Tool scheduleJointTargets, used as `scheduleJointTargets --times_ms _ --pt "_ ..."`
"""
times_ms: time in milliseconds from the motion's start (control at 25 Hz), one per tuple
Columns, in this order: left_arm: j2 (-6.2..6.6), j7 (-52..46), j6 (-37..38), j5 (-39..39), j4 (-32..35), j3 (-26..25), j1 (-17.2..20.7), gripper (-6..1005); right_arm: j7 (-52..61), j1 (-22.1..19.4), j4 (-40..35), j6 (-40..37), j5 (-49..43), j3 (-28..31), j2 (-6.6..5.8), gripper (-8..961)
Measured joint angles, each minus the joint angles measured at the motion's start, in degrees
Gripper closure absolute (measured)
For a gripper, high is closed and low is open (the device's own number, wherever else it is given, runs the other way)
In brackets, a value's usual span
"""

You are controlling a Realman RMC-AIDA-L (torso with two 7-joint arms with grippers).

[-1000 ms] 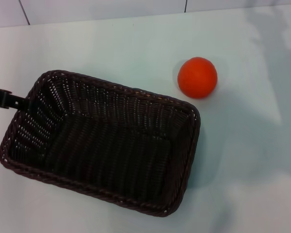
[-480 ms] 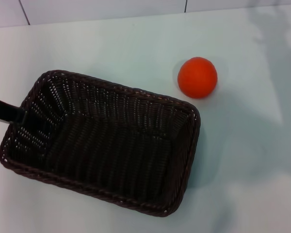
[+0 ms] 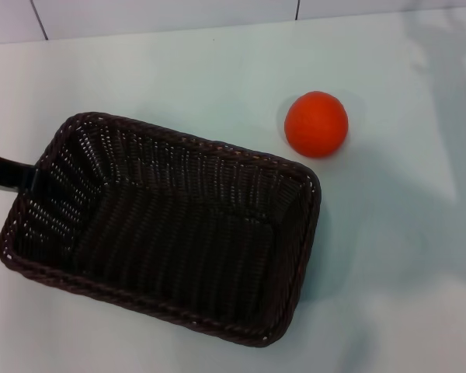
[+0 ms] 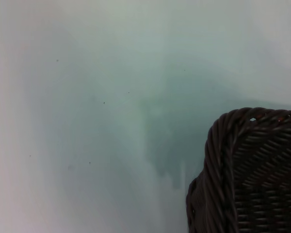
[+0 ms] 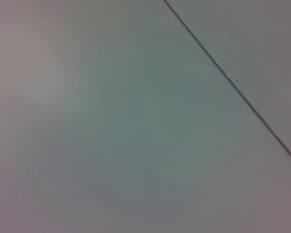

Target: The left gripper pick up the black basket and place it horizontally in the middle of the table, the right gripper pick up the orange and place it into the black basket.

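The basket point(image 3: 163, 229) sits on the table point(image 3: 179, 70), toward the left and near side, with its open top facing up. Its long side runs across the table but is a bit tilted, so the left end lies farther back than the right end. The orange point(image 3: 316, 124) rests on the table just past the basket's far right corner, close to it but not touching. The left gripper point(image 3: 12, 172) shows only as a thin black bar coming in from the left edge, and its tip meets the rim at the basket's left short end. I cannot tell if it is pinching the rim or has let go, because the fingertips are hidden by the weave. The left wrist view shows only a corner of the basket and bare table. The right gripper is not in any view, and its wrist view shows just a plain surface with a dark line. I think the basket still needs a small turn to lie straight. After that comes the orange. It lies on the right side, so the right arm should be the nearer one, and it must go to the left and a little nearer to drop into the basket.
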Motion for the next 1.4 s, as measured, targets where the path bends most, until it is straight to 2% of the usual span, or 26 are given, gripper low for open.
scheduleJointTargets --times_ms 240,320,400,440,480,680,760,880,1000,1160,1400 --pt "-0.02 -0.1 0.2 -0.6 0.0 -0.7 0.5 754 0.0 -0.4 0.0 0.0 0.0 0.7 0.00 238" --pt "0.08 -0.2 0.7 -3.4 0.4 -2.9 1.1 826 0.0 -0.4 0.0 0.0 0.0 0.9 -0.03 238" --pt "0.10 -0.1 0.9 -4.4 0.5 -3.9 1.2 826 0.0 -0.4 0.0 0.0 0.0 1.1 -0.08 238" --pt "0.17 0.1 1.6 -6.9 0.6 -6.1 1.4 826 0.0 -0.4 0.0 0.0 0.0 1.1 -0.08 238" --pt "0.50 0.4 3.4 -12.5 0.7 -11.1 2.0 825 0.0 -0.4 0.0 0.0 0.0 1.2 -0.09 238" --pt "1.08 0.1 5.2 -21.5 0.4 -19.3 4.7 825 0.0 -0.2 -0.1 0.1 0.0 1.9 -0.09 238" --pt "1.02 -0.3 5.3 -24.1 0.2 -21.1 6.1 825 0.0 -0.1 -0.4 0.4 0.0 2.0 -0.08 238" --pt "0.19 -1.0 4.2 -26.9 -0.5 -23.4 8.1 825 0.0 0.2 -0.8 0.9 0.0 2.0 -0.09 238" --pt "-0.46 -1.1 1.2 -30.6 -4.4 -24.2 9.8 824 0.0 0.5 -0.9 1.0 0.0 2.1 -0.09 239" --pt "-0.56 -0.3 -6.1 -36.8 -11.2 -21.4 13.3 824 0.0 0.8 -0.9 1.5 0.0 2.3 -0.08 239" --pt "-0.59 0.5 -11.3 -37.9 -15.0 -19.1 15.9 811 0.0 1.0 -1.3 2.3 0.0 2.3 -0.08 238"
